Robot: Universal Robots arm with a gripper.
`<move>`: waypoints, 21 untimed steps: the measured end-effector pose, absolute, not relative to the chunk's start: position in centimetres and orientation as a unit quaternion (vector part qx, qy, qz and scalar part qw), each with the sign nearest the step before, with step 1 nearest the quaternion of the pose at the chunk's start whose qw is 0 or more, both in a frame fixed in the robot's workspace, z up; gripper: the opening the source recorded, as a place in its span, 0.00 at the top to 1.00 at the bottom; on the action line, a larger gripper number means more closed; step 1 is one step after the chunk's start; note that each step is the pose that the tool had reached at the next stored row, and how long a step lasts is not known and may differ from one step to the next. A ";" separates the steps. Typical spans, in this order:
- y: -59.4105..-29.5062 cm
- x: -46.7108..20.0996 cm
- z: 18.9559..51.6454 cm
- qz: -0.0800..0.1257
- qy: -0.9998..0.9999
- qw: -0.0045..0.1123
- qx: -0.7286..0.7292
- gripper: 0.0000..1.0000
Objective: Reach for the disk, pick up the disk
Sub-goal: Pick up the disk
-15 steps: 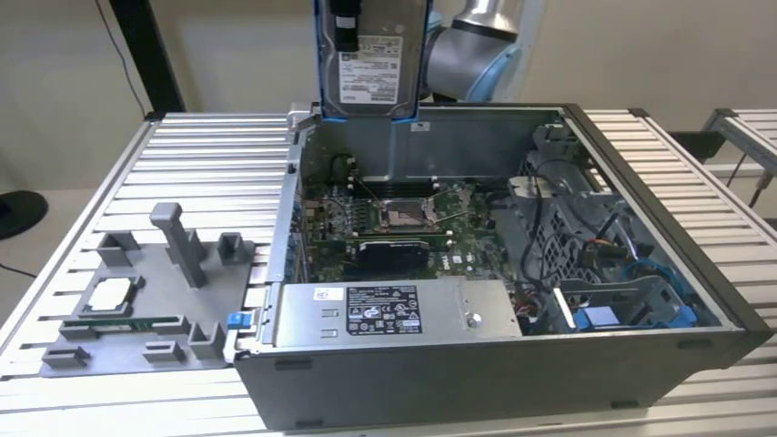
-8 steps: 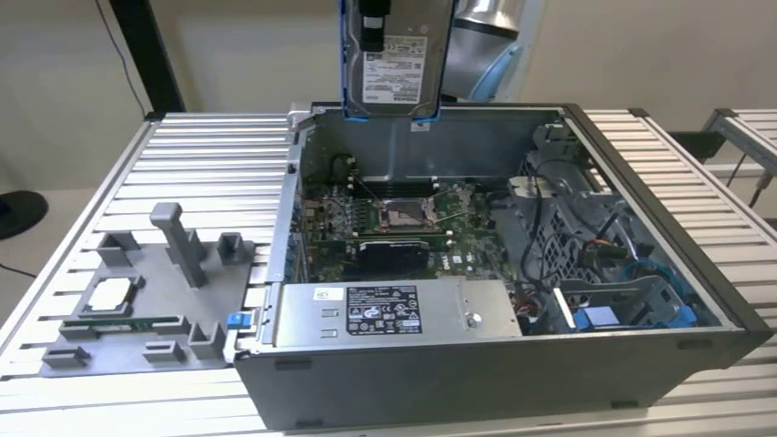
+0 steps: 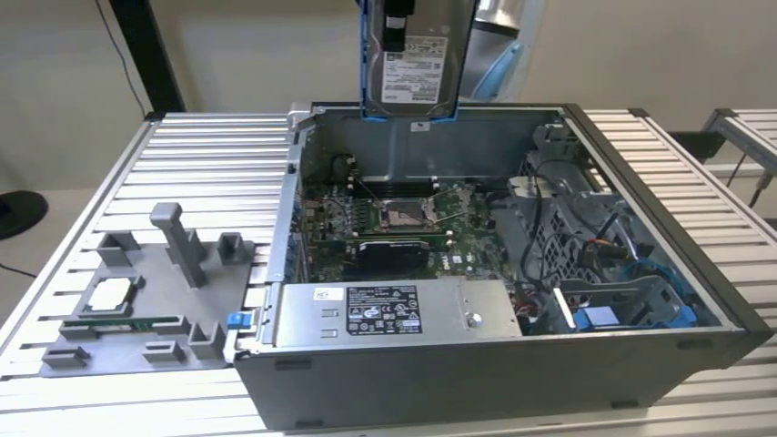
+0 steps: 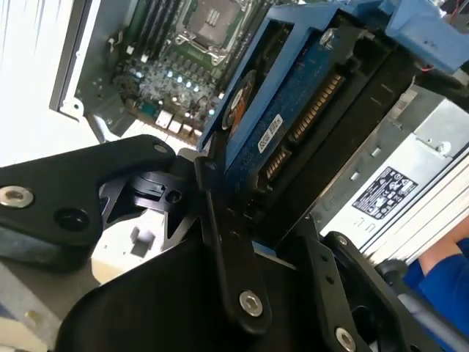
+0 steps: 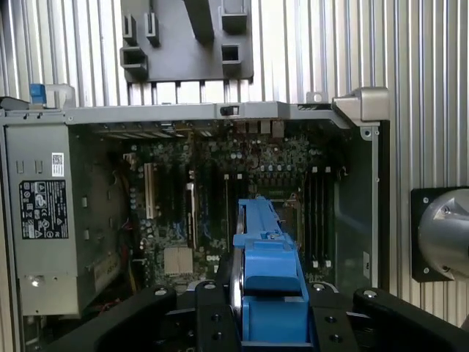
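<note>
Beside the open computer case (image 3: 510, 364), toward the exterior view's left, a grey fixture tray (image 3: 134, 319) is lying on the slatted metal table (image 3: 206, 155), carrying a small square silver chip (image 3: 109, 294) and a memory stick (image 3: 122, 322). Next to the tray, inside the case, a large grey box (image 3: 401, 312) with a black-white sticker is sitting along the near wall, with the green motherboard (image 3: 388, 214) lying behind it. Above the case's far wall, the disk (image 3: 413, 59) is hanging upright and clear of the case, its white label facing the exterior view and its blue bracket (image 3: 362, 64) framing the edges. In both wrist views the gripper (image 4: 242, 220) is pinching the disk by that bracket, black fingers (image 5: 212, 315) pressing on either side. Toward the exterior view's right, a blue drive bay (image 3: 643, 305) is sitting inside the case, beside a tangle of cables (image 3: 607, 246).
</note>
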State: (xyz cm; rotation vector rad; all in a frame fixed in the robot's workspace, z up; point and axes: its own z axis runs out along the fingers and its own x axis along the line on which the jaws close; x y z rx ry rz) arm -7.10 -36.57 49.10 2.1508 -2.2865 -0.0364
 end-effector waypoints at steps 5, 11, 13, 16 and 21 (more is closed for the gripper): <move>-36.6 -5.6 49.1 -0.012 -0.728 0.001 0.685 1.00; -36.6 -3.9 49.1 -0.012 -0.728 0.002 0.685 1.00; -36.6 -3.3 49.1 -0.012 -0.728 0.002 0.685 1.00; -36.6 -2.5 49.1 -0.012 -0.728 0.002 0.685 1.00; -36.6 -1.1 49.1 -0.012 -0.728 0.002 0.685 1.00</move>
